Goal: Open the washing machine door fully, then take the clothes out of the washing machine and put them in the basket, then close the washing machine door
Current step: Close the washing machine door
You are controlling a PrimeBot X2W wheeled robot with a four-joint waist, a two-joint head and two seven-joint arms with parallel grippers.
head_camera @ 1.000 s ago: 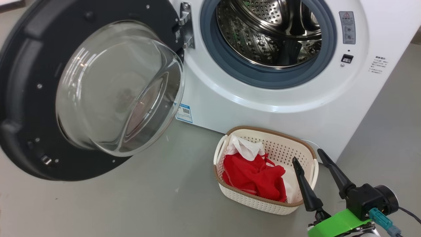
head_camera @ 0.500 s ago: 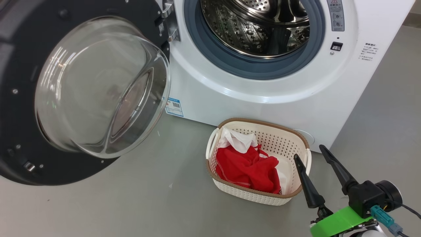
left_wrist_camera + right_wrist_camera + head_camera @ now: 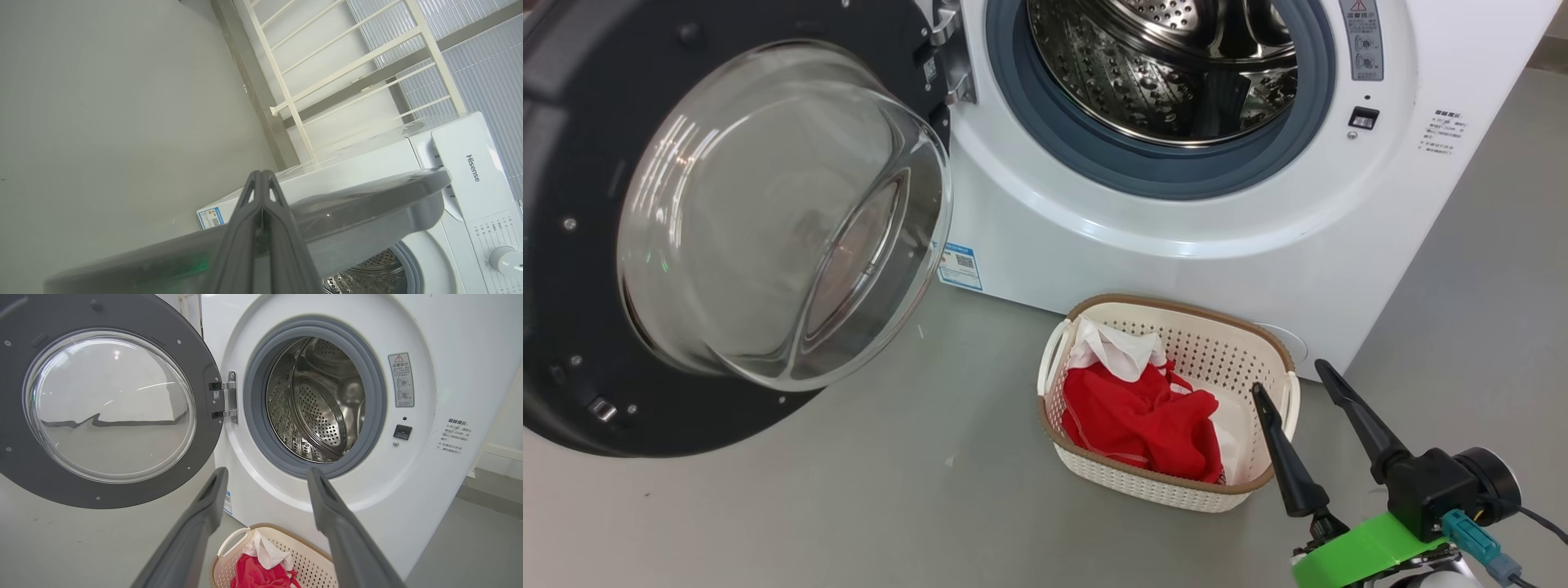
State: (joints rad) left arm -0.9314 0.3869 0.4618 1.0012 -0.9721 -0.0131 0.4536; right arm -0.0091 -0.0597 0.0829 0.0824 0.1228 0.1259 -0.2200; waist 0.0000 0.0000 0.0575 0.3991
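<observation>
The door [image 3: 572,245], swung wide, is cut off at the head view's left edge, and the drum [image 3: 1160,73] is cropped at the top. The basket [image 3: 1176,490], on the floor [image 3: 849,506] before the washer [image 3: 1135,269], holds red-and-white clothes [image 3: 1143,416]. The right gripper [image 3: 1287,376] is just beside it, jaws released. The left gripper [image 3: 261,175] is by the blurred door rim, jaws clenched on nothing.

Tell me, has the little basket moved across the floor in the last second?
No. The basket keeps its place against the washing machine front and its blue label. The whole head view slid, so the camera moved, not the basket.
</observation>
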